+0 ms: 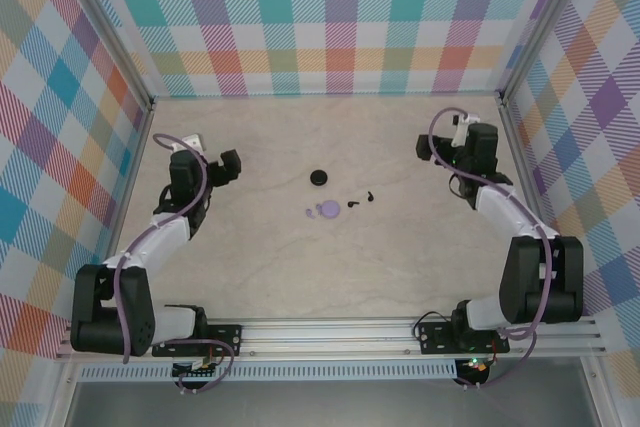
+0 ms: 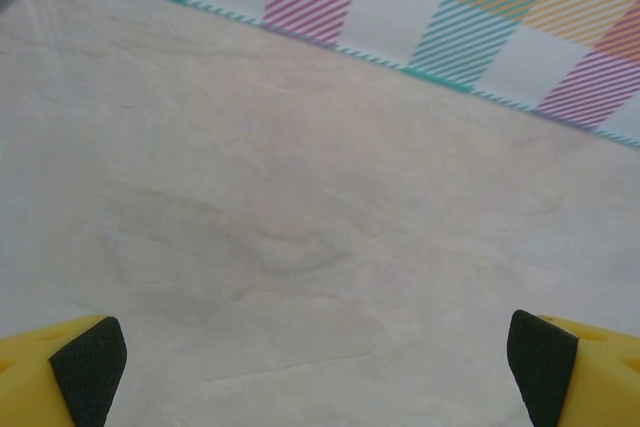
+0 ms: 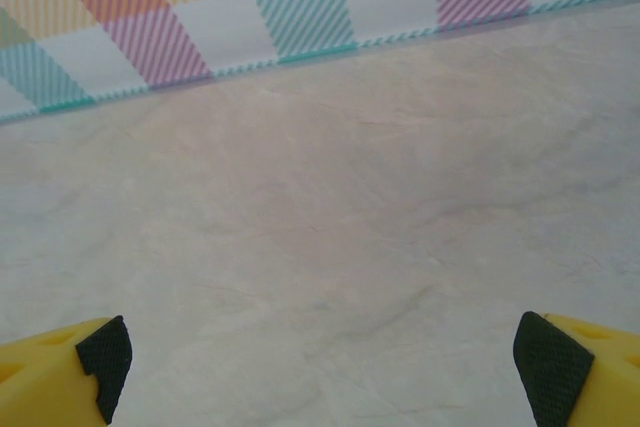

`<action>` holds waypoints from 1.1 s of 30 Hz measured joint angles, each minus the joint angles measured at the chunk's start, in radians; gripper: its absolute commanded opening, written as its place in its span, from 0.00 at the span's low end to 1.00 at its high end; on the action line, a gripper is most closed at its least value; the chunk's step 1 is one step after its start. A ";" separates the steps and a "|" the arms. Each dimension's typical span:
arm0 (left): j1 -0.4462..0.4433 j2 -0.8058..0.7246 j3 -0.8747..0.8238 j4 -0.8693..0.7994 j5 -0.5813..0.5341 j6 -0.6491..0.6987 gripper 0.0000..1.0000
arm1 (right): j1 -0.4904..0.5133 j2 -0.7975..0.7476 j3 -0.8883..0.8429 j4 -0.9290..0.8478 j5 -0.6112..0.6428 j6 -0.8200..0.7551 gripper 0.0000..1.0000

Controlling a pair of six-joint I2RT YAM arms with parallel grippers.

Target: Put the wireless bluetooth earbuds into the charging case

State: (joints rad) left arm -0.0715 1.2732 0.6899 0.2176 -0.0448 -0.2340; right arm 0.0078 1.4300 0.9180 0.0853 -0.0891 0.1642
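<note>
The lavender charging case [image 1: 328, 209] lies near the table's middle, with two small lavender pieces beside it on its left. Two tiny black earbuds [image 1: 353, 204] [image 1: 369, 195] lie on the table just right of the case, apart from it. My left gripper [image 1: 232, 165] hovers well left of the case and my right gripper [image 1: 428, 147] well to its right. In the left wrist view the left gripper [image 2: 315, 367] is open, its yellow fingers [image 2: 90, 362] wide apart over bare table. In the right wrist view the right gripper [image 3: 320, 362] is open too, with nothing between its fingers [image 3: 545, 367].
A round black disc [image 1: 318, 177] sits just behind the case. Checked walls [image 1: 330, 17] close the table [image 1: 330, 277] at the back and both sides. The arm bases stand on a metal rail [image 1: 330, 332] at the near edge.
</note>
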 measured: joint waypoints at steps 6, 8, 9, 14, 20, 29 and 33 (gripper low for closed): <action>-0.084 0.027 0.057 -0.175 0.161 -0.169 1.00 | 0.082 0.150 0.187 -0.217 -0.148 0.023 1.00; -0.125 0.044 0.074 -0.206 0.200 -0.210 0.97 | 0.127 0.221 0.255 -0.281 -0.195 0.023 0.99; -0.146 0.053 0.083 -0.217 0.218 -0.233 0.94 | 0.150 0.259 0.288 -0.309 -0.220 0.022 0.97; -0.235 0.141 0.139 -0.219 0.278 -0.326 0.81 | 0.245 0.418 0.418 -0.429 -0.312 0.007 0.81; -0.293 0.289 0.167 -0.186 0.332 -0.411 0.68 | 0.322 0.607 0.605 -0.546 -0.393 0.002 0.54; -0.301 0.506 0.239 -0.081 0.386 -0.507 0.58 | 0.362 0.814 0.866 -0.671 -0.447 0.011 0.35; -0.306 0.582 0.276 -0.047 0.416 -0.535 0.58 | 0.372 0.895 0.965 -0.724 -0.464 0.012 0.35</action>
State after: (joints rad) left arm -0.3775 1.8553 0.9661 0.1707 0.3710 -0.7689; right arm 0.3801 2.3249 1.8828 -0.6392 -0.5529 0.1764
